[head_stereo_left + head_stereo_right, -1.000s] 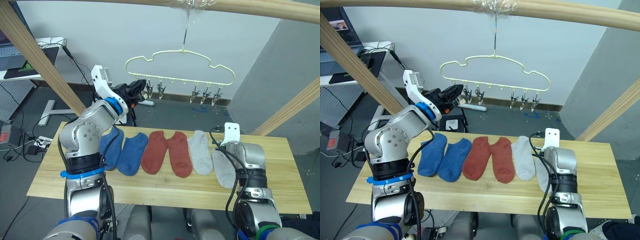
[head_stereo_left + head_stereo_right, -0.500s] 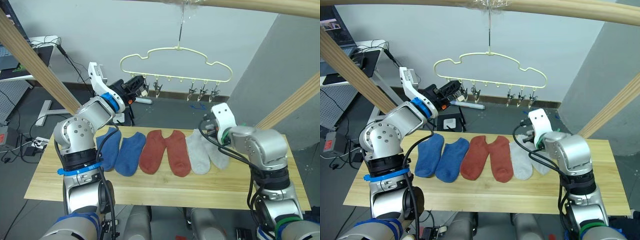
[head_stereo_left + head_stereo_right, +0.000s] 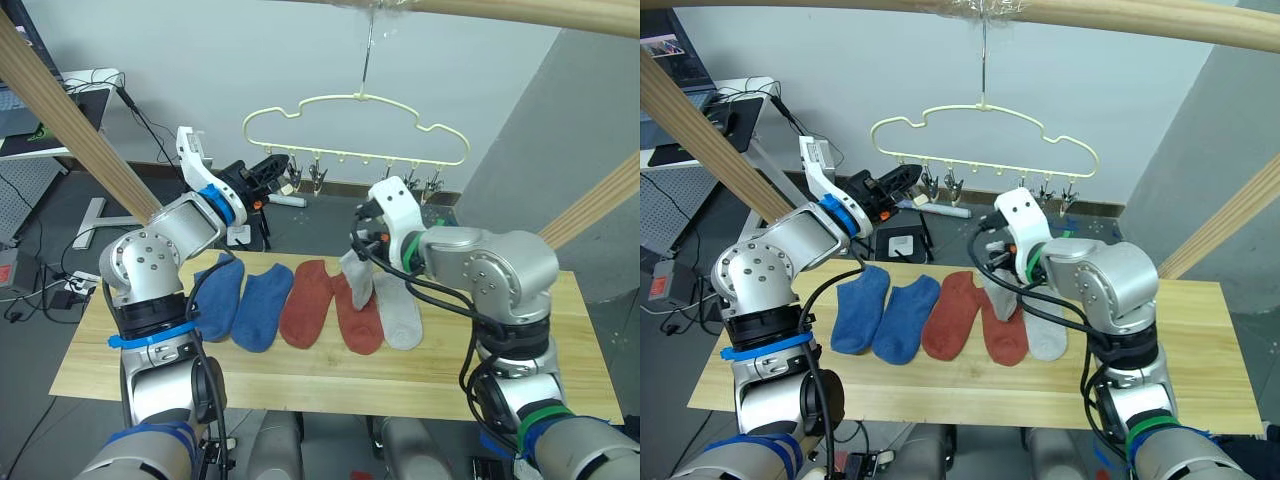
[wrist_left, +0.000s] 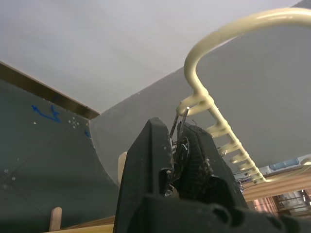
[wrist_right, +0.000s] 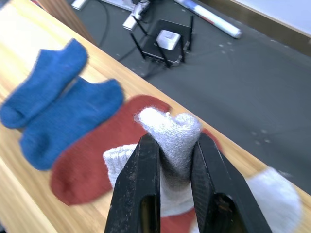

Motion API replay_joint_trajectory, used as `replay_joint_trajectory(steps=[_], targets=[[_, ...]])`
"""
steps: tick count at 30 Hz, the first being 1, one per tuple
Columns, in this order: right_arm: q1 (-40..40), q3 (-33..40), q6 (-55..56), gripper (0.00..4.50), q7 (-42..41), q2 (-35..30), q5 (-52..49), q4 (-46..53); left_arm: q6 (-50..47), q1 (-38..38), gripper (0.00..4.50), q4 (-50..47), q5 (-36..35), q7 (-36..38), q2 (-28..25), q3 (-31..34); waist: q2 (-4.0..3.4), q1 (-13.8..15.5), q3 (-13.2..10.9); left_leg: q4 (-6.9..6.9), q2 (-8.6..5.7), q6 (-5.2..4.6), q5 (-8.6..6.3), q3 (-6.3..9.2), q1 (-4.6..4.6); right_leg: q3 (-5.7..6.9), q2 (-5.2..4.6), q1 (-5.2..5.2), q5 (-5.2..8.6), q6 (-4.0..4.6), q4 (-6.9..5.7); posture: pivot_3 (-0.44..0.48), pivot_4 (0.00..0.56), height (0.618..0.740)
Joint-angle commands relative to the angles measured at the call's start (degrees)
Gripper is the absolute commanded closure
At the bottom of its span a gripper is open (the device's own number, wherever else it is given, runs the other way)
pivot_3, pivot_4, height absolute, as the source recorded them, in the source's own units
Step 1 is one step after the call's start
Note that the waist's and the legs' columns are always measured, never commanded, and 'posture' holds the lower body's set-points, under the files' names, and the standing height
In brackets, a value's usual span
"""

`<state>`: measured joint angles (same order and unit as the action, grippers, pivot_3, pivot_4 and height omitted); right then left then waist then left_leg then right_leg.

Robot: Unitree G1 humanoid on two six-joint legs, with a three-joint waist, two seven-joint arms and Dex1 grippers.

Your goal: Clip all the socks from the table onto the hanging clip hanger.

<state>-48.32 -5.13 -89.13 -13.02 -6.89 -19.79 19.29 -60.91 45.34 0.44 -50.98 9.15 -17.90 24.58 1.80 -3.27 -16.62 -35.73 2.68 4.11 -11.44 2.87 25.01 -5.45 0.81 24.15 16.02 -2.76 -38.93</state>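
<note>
My right gripper (image 5: 171, 141) is shut on a light grey sock (image 5: 169, 125), which hangs (image 3: 357, 277) above the red socks, below the clip hanger (image 3: 355, 125). On the table (image 3: 95, 355) lie two blue socks (image 3: 222, 295) (image 3: 262, 305), two rust-red socks (image 3: 305, 315) (image 3: 362, 322) and another grey sock (image 3: 402, 312). My left gripper (image 3: 274, 170) is raised at the hanger's left end. In the left wrist view it (image 4: 176, 135) is shut on the leftmost metal clip (image 4: 180, 119). Several more clips (image 3: 410, 183) hang along the row.
Thick wooden poles frame the space: one overhead (image 3: 520, 12) holding the hanger's hook, one slanting at the left (image 3: 70, 110), one at the right (image 3: 590, 210). A desk (image 3: 60, 100) and floor cables lie behind the table at the left.
My right gripper has lifted the grey sock off the table's right side and carried it left and up. The left gripper has stayed at the leftmost clip.
</note>
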Motion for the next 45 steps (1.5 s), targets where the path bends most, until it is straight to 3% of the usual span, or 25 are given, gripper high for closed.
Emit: replay_joint_trajectory(steps=[1, 11, 24, 45], targets=[[-2.42, -1.23, 4.47, 3.65, 0.45, 2.87, 0.31, -2.05, -0.94, 0.51, 4.28, -1.75, -2.52, -0.94, -0.15, 1.14, 0.00, 0.00, 0.00, 0.00, 0.00, 0.00, 0.00, 0.01, 0.00, 0.01, 0.00, 0.00, 0.00, 0.00, 0.00, -0.007, 0.282, 0.740], [-6.04, -2.99, 14.08, 3.65, 1.16, 9.25, 1.94, -12.93, -2.50, 0.96, 4.28, -1.35, -6.14, -4.37, 0.94, 2.78, 0.00, 0.15, 0.00, 0.01, 0.01, 0.02, -0.01, 0.04, 0.02, 0.08, -0.02, 0.01, -0.11, 0.20, -0.01, 0.021, 0.279, 0.740], [-11.27, -3.11, 22.07, 3.65, -0.08, 12.10, 3.15, -23.12, -3.40, 0.27, 4.28, -1.37, -8.76, -6.46, 0.75, 2.68, 0.00, 0.55, 0.00, 0.02, 0.01, 0.04, -0.01, 0.08, 0.03, 0.15, -0.04, 0.01, -0.12, 0.21, -0.01, 0.037, 0.274, 0.740], [-12.64, -3.10, 20.49, 3.65, -0.48, 11.90, 2.19, -22.28, -0.82, -0.87, 4.28, 0.64, -6.81, -2.76, -1.99, 1.03, 0.00, 0.55, 0.00, 0.01, 0.01, 0.06, -0.01, 0.09, 0.04, 0.16, -0.05, 0.02, -0.12, 0.21, -0.02, 0.023, 0.271, 0.740]])
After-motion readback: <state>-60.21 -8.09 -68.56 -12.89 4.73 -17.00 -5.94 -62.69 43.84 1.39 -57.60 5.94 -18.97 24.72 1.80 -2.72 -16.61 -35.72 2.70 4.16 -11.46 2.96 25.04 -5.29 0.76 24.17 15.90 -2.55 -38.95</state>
